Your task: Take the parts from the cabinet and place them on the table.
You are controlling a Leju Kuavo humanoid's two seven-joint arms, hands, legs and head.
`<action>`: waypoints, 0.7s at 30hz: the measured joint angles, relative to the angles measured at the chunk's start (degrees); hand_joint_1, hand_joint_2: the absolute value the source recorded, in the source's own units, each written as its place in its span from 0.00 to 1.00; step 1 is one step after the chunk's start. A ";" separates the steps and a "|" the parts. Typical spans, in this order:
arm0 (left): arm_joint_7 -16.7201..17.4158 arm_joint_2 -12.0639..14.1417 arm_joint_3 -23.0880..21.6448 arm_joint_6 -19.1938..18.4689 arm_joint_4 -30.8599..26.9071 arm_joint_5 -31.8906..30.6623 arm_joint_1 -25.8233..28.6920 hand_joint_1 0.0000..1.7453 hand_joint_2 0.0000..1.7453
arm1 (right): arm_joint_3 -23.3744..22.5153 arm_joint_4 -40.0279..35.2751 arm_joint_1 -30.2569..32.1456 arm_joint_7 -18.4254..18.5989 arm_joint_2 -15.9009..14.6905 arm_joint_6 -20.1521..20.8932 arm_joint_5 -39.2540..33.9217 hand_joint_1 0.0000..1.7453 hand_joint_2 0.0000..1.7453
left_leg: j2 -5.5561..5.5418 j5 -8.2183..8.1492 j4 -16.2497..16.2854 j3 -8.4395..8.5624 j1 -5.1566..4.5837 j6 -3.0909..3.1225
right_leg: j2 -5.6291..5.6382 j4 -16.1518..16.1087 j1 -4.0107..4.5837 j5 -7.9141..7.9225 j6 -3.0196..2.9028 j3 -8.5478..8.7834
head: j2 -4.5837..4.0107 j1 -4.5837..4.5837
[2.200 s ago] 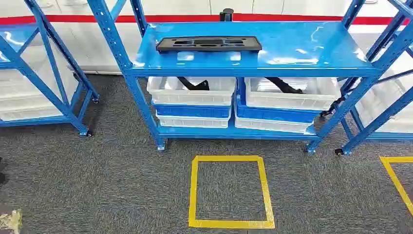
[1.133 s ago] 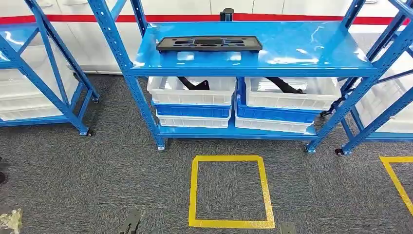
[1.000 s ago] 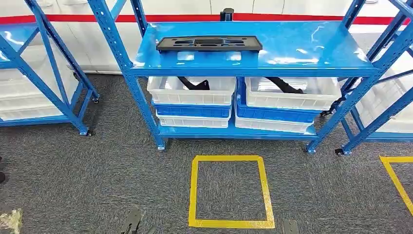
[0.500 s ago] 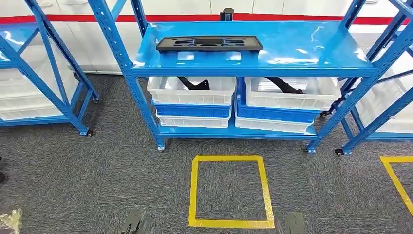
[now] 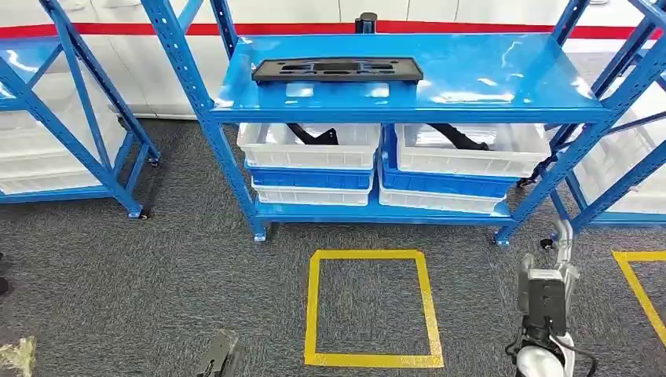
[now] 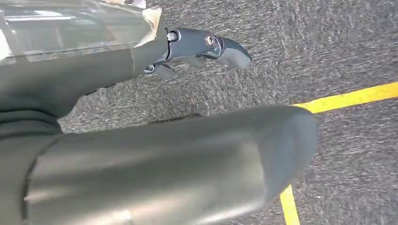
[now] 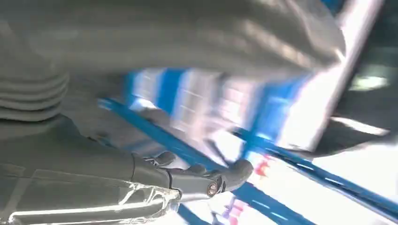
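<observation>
One black part lies flat on the top shelf of the blue cabinet, upper middle of the head view, towards the shelf's left half and untouched. Further dark parts poke out of the two white bins on the shelf below, one in the left bin and one in the right bin.

Nothing is held as yet, so I judge the task to be at its very first step: the reach towards the cabinet. The right robot hand is up at the lower right of the head view, well short of the shelf, at the end of its silver arm; in its wrist view (badly smeared by motion) the fingers look extended and apart with nothing between them. The left robot hand sits low at the bottom edge, and its wrist view shows its fingers apart over the grey carpet, near the yellow floor marking, gripping nothing.

Next, I would say, both arms need to rise and go forward to the top shelf, one robot hand towards each end of the long part, since it looks too wide for a single grasp.
</observation>
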 joint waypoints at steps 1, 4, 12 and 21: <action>-0.24 0.00 -0.04 0.00 0.00 0.24 0.02 0.00 0.00 | 0.04 -1.75 -0.75 0.02 -0.17 0.00 0.63 0.00 1.00 | 0.00 0.00 0.00 0.01 0.00 0.00 | 0.00 0.00 0.00 0.00 0.00 0.00 | 0.00 -0.02; -0.70 -0.07 -0.13 -0.04 0.00 0.65 0.07 0.00 0.00 | 0.13 -6.19 -3.72 0.13 -0.96 0.35 1.90 0.00 1.00 | 0.00 0.01 0.00 0.01 0.00 0.01 | -0.02 0.00 0.00 0.00 0.00 0.02 | 0.00 0.02; -1.77 -0.09 -1.29 -0.11 0.02 0.79 0.10 0.00 0.00 | 0.61 -11.38 -12.52 -0.09 -4.94 0.81 2.71 0.00 1.00 | 0.00 0.03 0.06 -0.02 -0.03 0.03 | -0.01 0.00 -0.03 0.01 0.02 0.02 | 0.00 0.00; -2.93 0.00 -3.48 1.07 0.02 -1.07 0.11 0.00 0.00 | 2.38 -13.98 -20.35 0.96 -8.17 1.31 0.67 0.00 1.00 | -0.02 0.02 0.06 -0.03 -0.01 0.03 | -0.02 0.01 -0.01 0.01 0.02 0.02 | 0.00 0.00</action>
